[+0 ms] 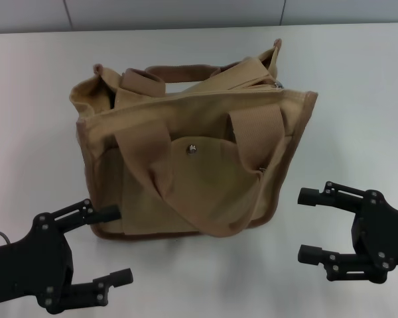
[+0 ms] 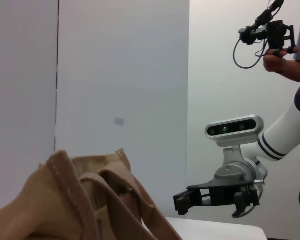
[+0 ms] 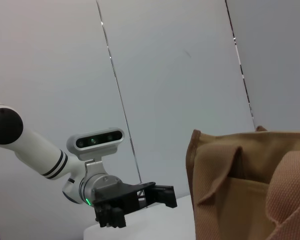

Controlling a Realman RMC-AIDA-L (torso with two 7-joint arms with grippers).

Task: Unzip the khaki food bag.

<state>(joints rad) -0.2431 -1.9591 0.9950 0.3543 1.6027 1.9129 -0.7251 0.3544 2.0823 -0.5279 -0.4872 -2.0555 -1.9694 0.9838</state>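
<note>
Khaki food bag point(image 1: 192, 159) upright, long axis left-right, left claw point(image 1: 105, 246) and right claw point(image 1: 312, 225) apart

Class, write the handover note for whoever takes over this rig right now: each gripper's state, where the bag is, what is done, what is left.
Left gripper: open, holding nothing, low beside the bag's near left corner.
Right gripper: open, holding nothing, low beside its near right corner.
Khaki food bag: upright on the white table, handles flopped over the top and front.
Done: nothing; neither gripper touches the bag.
Left: find the zipper pull on top, steady the bag, unzip it.
</note>
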